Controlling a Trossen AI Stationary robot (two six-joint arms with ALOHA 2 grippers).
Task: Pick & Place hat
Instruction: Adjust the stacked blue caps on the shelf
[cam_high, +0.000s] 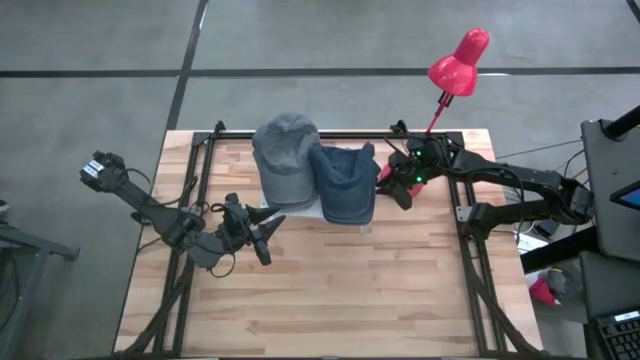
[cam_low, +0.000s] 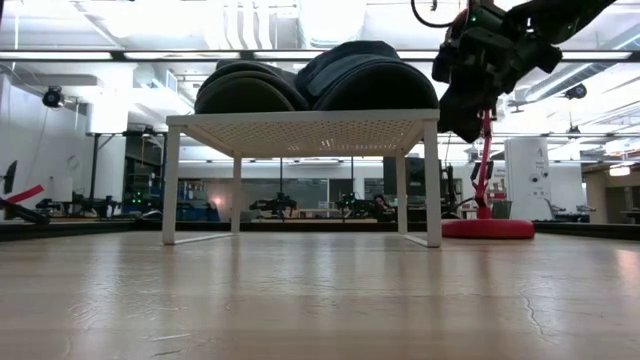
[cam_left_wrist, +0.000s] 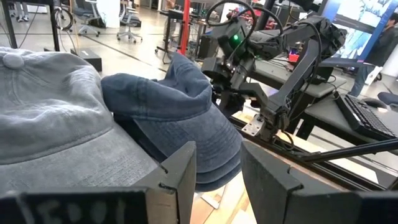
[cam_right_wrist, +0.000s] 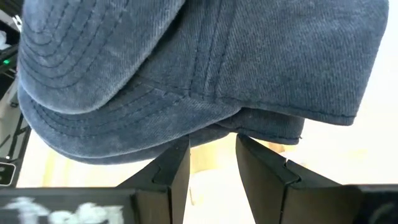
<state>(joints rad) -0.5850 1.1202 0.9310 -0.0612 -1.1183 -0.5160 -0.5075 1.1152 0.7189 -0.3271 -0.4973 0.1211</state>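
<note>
Two stacks of hats rest side by side on a white mesh rack (cam_low: 300, 122) at the table's far middle: light grey caps (cam_high: 285, 150) on the left and dark blue denim caps (cam_high: 343, 182) on the right. My left gripper (cam_high: 268, 232) hovers open near the rack's near left corner, pointing level toward the caps (cam_left_wrist: 217, 177), with nothing between its fingers. My right gripper (cam_high: 395, 188) is just right of the blue caps. It is open, and its fingertips (cam_right_wrist: 211, 155) sit just under the caps' lower edge (cam_right_wrist: 211, 127). My right gripper comes at the blue caps from the table's right, slanting down. Its two fingertips (cam_right_wrist: 181, 149) stand at the caps' lower rim (cam_right_wrist: 249, 124) with an open gap between them. Whether they touch the cloth, I cannot tell.
A red desk lamp (cam_high: 458, 62) stands at the far right behind my right arm, its base (cam_low: 488, 228) on the table. Black frame rails run along the table's left and right sides (cam_high: 470, 250). Bare wood fills the near half (cam_high: 330, 300).
</note>
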